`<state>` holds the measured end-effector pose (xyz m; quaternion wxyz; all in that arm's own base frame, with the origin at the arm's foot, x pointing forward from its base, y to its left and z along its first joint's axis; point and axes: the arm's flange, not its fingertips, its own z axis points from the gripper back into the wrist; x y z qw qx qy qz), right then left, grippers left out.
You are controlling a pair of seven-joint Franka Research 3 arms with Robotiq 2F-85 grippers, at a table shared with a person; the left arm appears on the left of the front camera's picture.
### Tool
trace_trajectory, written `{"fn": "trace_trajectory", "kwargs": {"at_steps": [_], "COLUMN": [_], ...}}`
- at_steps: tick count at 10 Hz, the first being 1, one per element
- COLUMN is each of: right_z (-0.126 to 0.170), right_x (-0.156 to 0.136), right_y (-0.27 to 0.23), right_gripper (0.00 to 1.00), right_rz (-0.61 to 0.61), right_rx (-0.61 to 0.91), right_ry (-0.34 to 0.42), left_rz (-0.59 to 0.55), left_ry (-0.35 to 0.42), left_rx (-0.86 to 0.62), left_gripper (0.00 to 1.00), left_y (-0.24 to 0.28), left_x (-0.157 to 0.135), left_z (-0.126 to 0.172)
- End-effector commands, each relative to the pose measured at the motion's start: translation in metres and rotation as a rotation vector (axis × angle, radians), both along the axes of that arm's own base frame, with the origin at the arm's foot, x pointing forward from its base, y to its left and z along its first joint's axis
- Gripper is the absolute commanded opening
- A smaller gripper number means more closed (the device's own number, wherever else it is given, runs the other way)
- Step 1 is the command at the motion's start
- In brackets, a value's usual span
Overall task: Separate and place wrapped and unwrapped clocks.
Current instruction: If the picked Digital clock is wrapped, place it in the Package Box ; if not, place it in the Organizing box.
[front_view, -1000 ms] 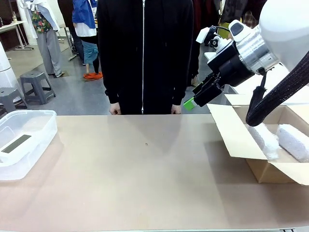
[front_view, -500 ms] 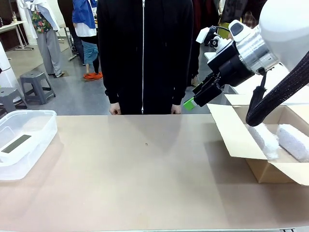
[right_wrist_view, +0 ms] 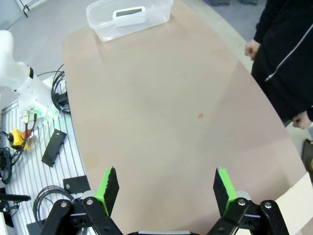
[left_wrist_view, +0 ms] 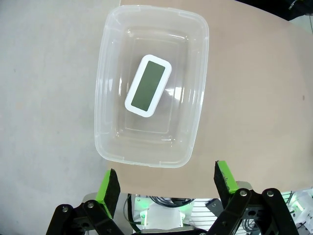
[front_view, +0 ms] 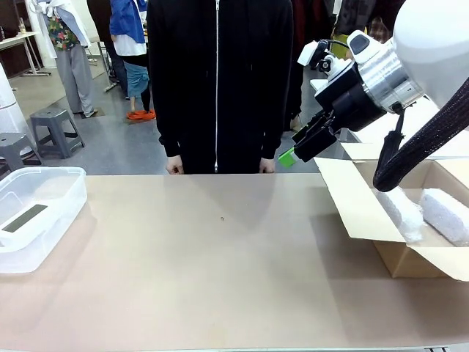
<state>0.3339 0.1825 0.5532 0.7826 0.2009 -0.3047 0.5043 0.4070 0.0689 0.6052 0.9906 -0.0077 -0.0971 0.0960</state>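
Note:
The bare white clock [left_wrist_view: 148, 86] with a dark screen lies flat inside the clear plastic tub [left_wrist_view: 108, 39]; from the front it shows as a dark strip [front_view: 24, 218] in the tub [front_view: 66, 196] at the table's left edge. Two white bubble-wrap bundles [front_view: 400, 213] [front_view: 445, 213] lie in the open cardboard box [front_view: 352, 198] at the right. High above the tub, my left gripper [left_wrist_view: 166, 183] stands open with nothing between its fingers. My right gripper [front_view: 299, 147] hangs open and empty above the table's far right, beside the box; its wrist view looks down on bare tabletop past the gripper [right_wrist_view: 166, 186].
A person in a black zipped jacket [front_view: 218, 81] stands at the far edge, hands [front_view: 174, 167] hanging at the table line. Cables and a control box [right_wrist_view: 19, 139] lie on the rail beside the table.

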Motion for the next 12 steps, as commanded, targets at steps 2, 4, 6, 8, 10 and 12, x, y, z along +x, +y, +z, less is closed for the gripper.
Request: {"fn": "trace_trajectory", "kwargs": {"at_steps": [2, 4, 6, 8, 10, 12], "right_z": [-0.0027, -0.0027, -0.0027, -0.0027, -0.0027, -0.0027], "right_x": [0.0002, 0.0002, 0.0002, 0.0002, 0.0002, 0.0002], "right_y": [-0.0006, -0.0006, -0.0006, -0.0006, -0.0006, -0.0006], "right_gripper": [1.0, 1.0, 1.0, 1.0, 1.0, 1.0], "right_rz": [0.012, 0.012, 0.012, 0.012, 0.012, 0.012], "right_rx": [0.002, 0.002, 0.002, 0.002, 0.002, 0.002], "right_ry": [0.003, 0.003, 0.003, 0.003, 0.003, 0.003], "left_rz": [0.002, 0.002, 0.002, 0.002, 0.002, 0.002], "left_ry": [-0.009, -0.009, -0.009, -0.009, -0.009, -0.009], "left_rx": [-0.001, -0.001, -0.001, -0.001, -0.001, -0.001], "left_gripper": [1.0, 1.0, 1.0, 1.0, 1.0, 1.0], "left_y": [0.0013, 0.0013, 0.0013, 0.0013, 0.0013, 0.0013], "left_x": [-0.0013, -0.0013, -0.0013, -0.0013, -0.0013, -0.0013], "left_z": [0.0013, 0.0013, 0.0013, 0.0013, 0.0013, 0.0013]}}
